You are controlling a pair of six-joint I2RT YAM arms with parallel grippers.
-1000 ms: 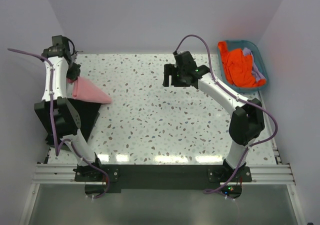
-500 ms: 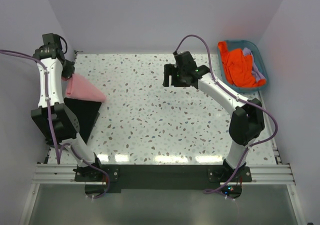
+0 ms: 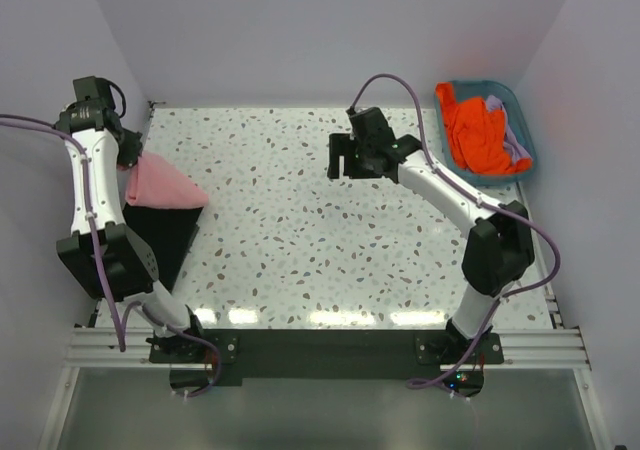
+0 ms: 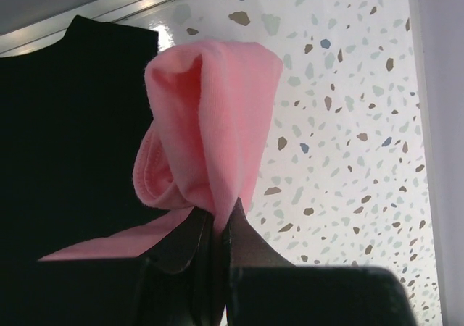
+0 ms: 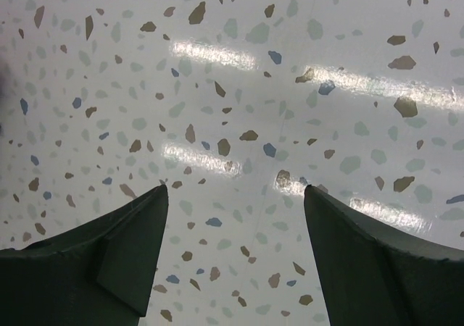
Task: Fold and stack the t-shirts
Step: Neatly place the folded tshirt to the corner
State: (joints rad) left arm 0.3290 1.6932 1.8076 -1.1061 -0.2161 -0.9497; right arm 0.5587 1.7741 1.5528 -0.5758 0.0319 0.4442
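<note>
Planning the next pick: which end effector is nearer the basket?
Right: the right end effector hovers left of the teal basket; the left end effector is much farther left.

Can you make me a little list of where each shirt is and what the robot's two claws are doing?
left gripper: shut on the pink t-shirt
pink t-shirt: bunched up, over the far end of the black t-shirt
black t-shirt: lying at the left edge of the table
right gripper: open, holding nothing, above bare tabletop
orange t-shirt: crumpled in the teal basket, far right corner
lavender t-shirt: same basket, mostly under the orange one
</note>
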